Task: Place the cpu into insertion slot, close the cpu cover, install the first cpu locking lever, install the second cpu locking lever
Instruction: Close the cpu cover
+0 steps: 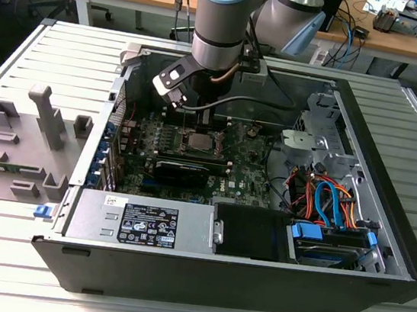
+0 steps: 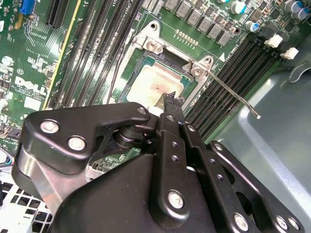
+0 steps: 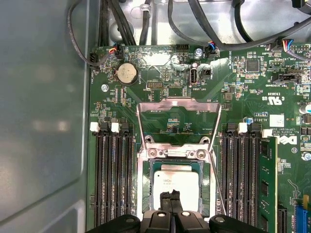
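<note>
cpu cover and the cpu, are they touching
Apart. In the first wrist view the cpu cover stands swung open beyond the socket, board showing through its window, while the cpu lies in the socket with its top uncovered.

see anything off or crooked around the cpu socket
Nothing looks damaged or askew. The cpu lies square in its socket. The cpu cover stands swung open, and one locking lever sticks out unlatched. The gripper hangs shut over the cpu.

Pale silver cpu (image 3: 176, 185), green motherboard (image 3: 146, 99)
</note>
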{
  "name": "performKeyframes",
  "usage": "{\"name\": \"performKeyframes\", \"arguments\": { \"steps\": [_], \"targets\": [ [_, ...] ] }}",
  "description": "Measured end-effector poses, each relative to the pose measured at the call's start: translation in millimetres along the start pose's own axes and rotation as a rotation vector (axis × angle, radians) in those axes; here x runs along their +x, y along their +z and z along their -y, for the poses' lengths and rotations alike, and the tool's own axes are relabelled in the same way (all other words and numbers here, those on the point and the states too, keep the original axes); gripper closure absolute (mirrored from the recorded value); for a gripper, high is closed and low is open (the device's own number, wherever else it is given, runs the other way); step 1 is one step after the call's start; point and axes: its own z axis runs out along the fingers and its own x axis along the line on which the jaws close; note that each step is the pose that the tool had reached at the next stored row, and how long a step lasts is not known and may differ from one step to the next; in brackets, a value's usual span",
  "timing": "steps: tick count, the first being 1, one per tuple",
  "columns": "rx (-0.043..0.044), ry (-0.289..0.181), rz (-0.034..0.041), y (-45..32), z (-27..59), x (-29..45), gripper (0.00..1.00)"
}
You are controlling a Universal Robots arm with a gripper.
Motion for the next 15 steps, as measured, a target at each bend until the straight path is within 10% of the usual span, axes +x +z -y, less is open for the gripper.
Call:
{"name": "performKeyframes", "arguments": {
  "steps": [15],
  "targets": [
    [0.0001,0.000,0.0000,-0.1,-4.8,-0.1,0.89]
  ]
}}
